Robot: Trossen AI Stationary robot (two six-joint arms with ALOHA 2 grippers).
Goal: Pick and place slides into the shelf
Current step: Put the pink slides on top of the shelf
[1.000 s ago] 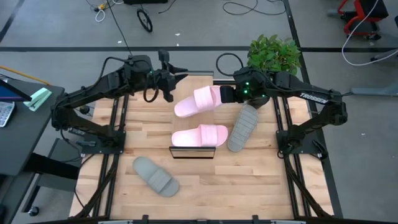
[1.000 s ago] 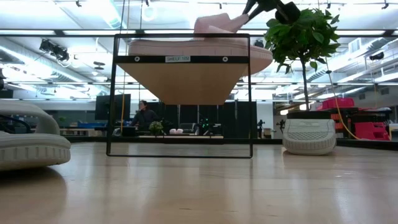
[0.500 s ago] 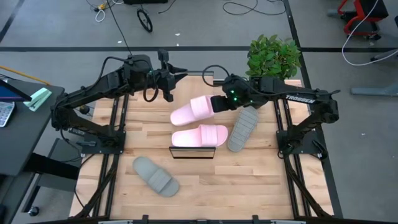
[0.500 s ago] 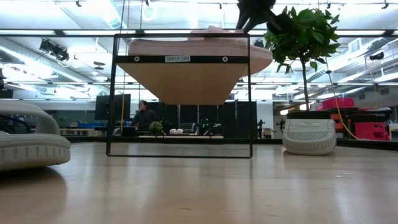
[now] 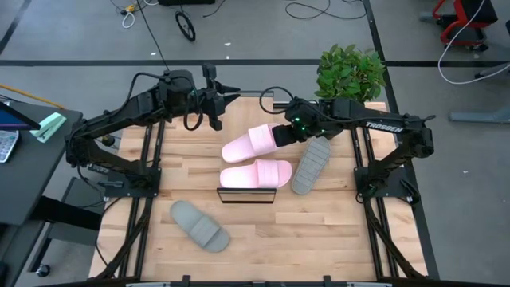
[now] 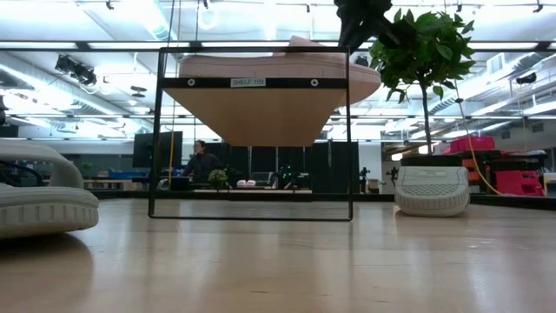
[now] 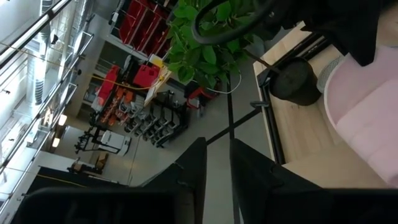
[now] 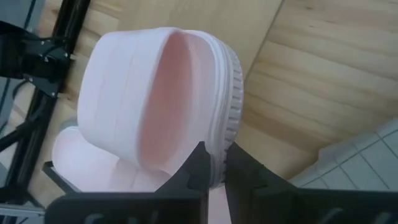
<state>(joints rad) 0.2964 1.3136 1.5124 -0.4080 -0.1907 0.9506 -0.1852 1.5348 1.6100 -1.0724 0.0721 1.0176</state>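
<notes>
Overhead, four slides show on the wooden bench (image 5: 255, 231): two pale pink and two grey. One pink slide (image 5: 255, 174) lies flat on the shelf (image 5: 246, 194), a low rack with a black frame near the bench's middle. The second pink slide (image 5: 251, 143) sits just behind it, tilted, its toe end held by the right gripper (image 5: 280, 134), whose jaws are clamped on it. One grey slide (image 5: 311, 163) lies just to the right of the shelf, running away from the camera side at a slant; the other grey slide (image 5: 199, 225) lies well apart at the front left of the bench. The left gripper (image 5: 217, 97) hangs over the bench's far edge, holding nothing; its jaws are slightly apart. A potted plant (image 5: 349, 70) stands at the far right corner.

Level with the bench top, the shelf's black frame (image 6: 252, 130) fills the middle, with the pink slide's sole (image 6: 278, 65) spread across its top. One grey slide (image 6: 432, 189) stands end-on at the right, another (image 6: 43, 200) lies close at the left. A person (image 6: 201, 163) sits far back in the room.

Looking past the left wrist, one pink slide (image 7: 370, 106) and the plant (image 7: 199, 43) show; the dark fingers (image 7: 196, 171) have a narrow gap between them.

Past the right wrist, the fingers (image 8: 199, 165) pinch the held pink slide's rim (image 8: 155, 106) above the planks.
</notes>
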